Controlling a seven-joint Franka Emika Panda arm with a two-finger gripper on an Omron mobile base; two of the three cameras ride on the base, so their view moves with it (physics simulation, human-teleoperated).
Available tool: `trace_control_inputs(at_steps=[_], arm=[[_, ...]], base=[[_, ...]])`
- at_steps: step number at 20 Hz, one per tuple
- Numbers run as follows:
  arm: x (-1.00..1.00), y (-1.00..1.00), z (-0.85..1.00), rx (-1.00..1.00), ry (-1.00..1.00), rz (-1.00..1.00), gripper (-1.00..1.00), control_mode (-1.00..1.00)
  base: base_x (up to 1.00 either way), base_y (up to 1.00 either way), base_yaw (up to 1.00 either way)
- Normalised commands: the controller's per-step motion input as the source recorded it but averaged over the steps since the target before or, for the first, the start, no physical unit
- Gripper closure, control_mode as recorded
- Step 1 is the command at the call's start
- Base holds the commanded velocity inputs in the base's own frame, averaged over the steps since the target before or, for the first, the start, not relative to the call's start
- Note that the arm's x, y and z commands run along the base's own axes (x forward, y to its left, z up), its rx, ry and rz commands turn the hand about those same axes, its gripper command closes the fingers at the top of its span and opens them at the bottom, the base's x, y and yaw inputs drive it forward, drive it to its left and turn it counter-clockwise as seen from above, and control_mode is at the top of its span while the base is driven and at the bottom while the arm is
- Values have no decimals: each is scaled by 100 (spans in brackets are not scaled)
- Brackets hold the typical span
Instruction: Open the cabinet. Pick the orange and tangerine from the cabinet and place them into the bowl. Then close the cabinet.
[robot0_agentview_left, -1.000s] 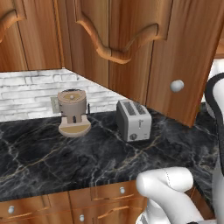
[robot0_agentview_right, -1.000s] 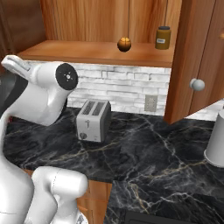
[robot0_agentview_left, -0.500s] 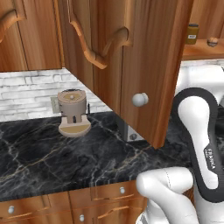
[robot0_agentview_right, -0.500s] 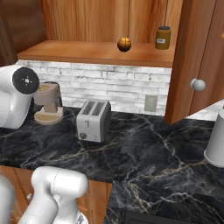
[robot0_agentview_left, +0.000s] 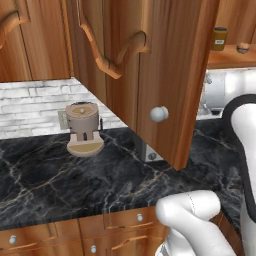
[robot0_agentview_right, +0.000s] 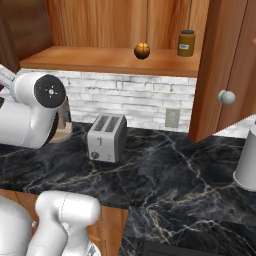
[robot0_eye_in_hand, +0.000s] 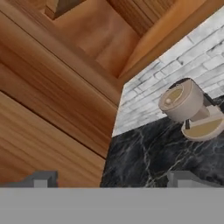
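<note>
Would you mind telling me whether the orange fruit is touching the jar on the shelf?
Apart. The right base view shows bare shelf between the fruit and the jar.

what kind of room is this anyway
A kitchen, rendered rather than real: a toaster stands on a black marble counter, with a reddish wooden wall cabinet above and a small coffee machine by the brick backsplash.

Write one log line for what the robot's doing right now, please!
cabinet door: swung open | orange fruit: on shelf | jar: beside it | claw: open, empty
</note>
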Motion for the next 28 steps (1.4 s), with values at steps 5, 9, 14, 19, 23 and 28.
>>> trace_control_inputs(at_steps=[5,9,14,19,23,28], arm=[[-3,-79,49,-23,1,-14,-100,-100],[-17,-60,13,-32,-3,-19,-100,-100],[-24,-67,0,-34,-10,-19,-100,-100],[-3,-76,0,-26,-18,-17,-100,-100],[21,-39,9,-10,-21,-9,-100,-100],[64,-18,20,0,0,-1,-100,-100]], base=[[0,0,0],[0,0,0],[0,0,0],[0,0,0],[0,0,0],[0,0,0]])
